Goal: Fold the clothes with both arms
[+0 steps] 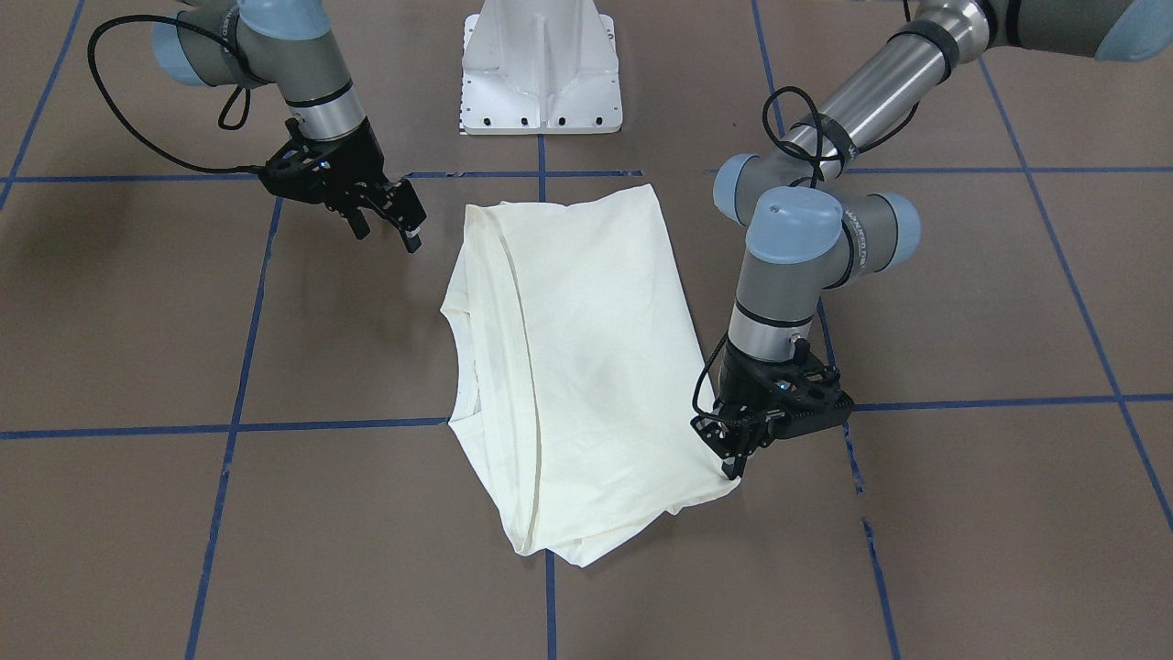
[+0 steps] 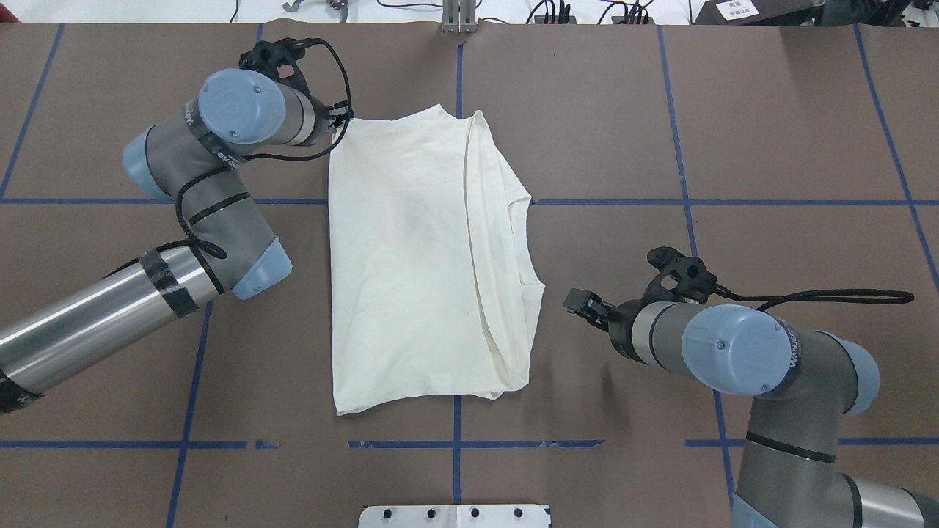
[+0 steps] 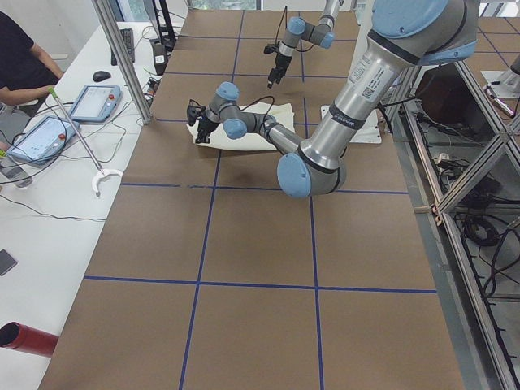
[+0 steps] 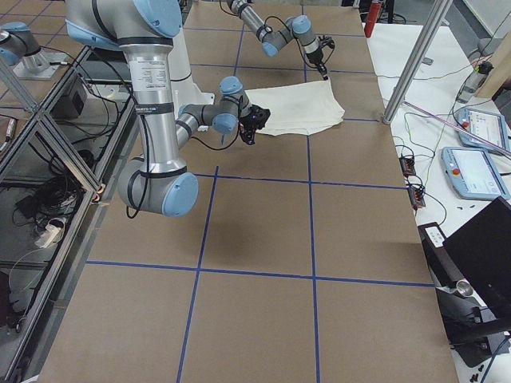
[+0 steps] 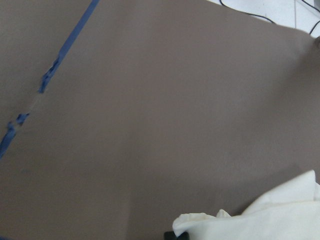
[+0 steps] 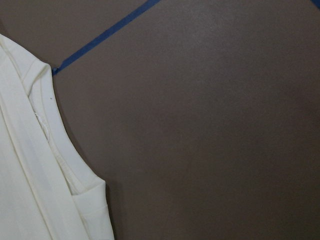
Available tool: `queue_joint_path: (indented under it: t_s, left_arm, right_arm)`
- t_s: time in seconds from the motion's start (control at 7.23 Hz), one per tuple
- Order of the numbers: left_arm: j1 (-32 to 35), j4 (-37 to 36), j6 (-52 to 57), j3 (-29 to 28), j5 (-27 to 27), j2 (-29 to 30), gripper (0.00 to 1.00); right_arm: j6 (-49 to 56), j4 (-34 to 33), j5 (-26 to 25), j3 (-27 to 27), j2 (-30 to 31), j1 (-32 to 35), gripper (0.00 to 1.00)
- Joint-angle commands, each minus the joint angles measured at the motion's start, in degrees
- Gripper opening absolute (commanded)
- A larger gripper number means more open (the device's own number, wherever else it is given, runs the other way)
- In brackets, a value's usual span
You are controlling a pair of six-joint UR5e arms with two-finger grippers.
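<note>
At center frame in the front view, a cream shirt (image 1: 577, 367) lay folded lengthwise on the brown table (image 1: 990, 302). Its plain side faced up, and soft creases ran along its doubled left edge. At lower right, the left arm (image 1: 788, 275) bent sharply and pointed down at a slant, with the left gripper (image 1: 733, 467) pinched closed on the shirt's corner. At upper left, the right arm (image 1: 312, 92) hung tilted above the table. The right gripper (image 1: 389, 231) was clear of the cloth, its black fingers (image 1: 408, 220) spread apart. Blue tape lines (image 1: 321, 426) gridded the matte surface.
</note>
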State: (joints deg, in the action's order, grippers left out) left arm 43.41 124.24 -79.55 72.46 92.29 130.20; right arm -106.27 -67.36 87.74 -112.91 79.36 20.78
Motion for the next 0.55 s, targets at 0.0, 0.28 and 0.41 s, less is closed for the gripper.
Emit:
queue_joint_path:
  t_s: [0.0,0.28,0.41]
  left_arm:
    - [0.3,0.1,-0.1,2.8,1.7,0.7,0.37]
    - [-0.2,-0.8,-3.2,14.3,7.0,-6.1,0.4]
    - [-0.3,-1.5,-3.2,17.4,7.0,-8.4,0.4]
  right_arm:
    - [-0.1,0.0,-0.4,1.5,-3.1,-0.4,1.0]
    - [0.2,-0.7,-10.8,7.2,-10.9,-4.2,1.0]
    - [0.2,-0.8,-10.7,10.6,-15.8,-4.5,1.0]
